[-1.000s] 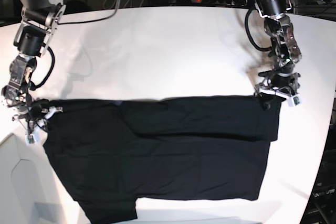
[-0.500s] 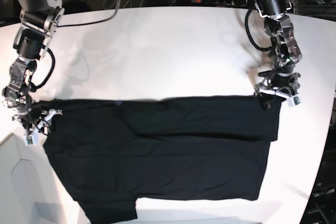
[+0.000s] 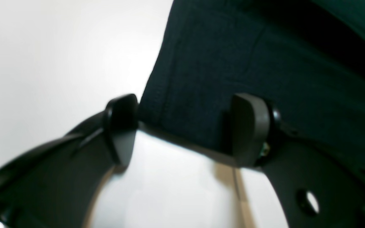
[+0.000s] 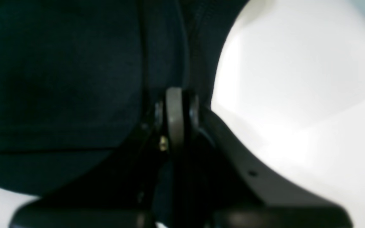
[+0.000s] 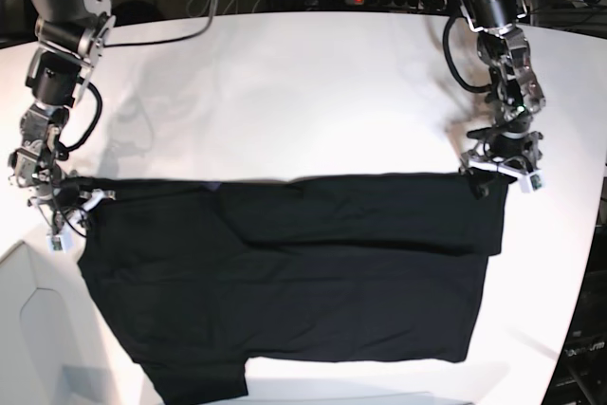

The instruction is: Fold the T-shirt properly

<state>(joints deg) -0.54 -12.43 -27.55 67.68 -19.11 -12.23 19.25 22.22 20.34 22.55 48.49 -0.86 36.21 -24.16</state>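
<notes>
At the left edge of the white tabletop (image 5: 285, 92), the right tool (image 5: 59, 208) is seen pressed fully together at the T-shirt's (image 5: 285, 282) upper left corner; dark cloth appears to be pinched there, though the wrist view is too blurred for certainty. The black T-shirt is laid flat across the near half of the tabletop, its upper part folded down. Toward the right edge, the left tool (image 5: 503, 170) is held wide apart astride the shirt's upper right corner, nothing being gripped.
</notes>
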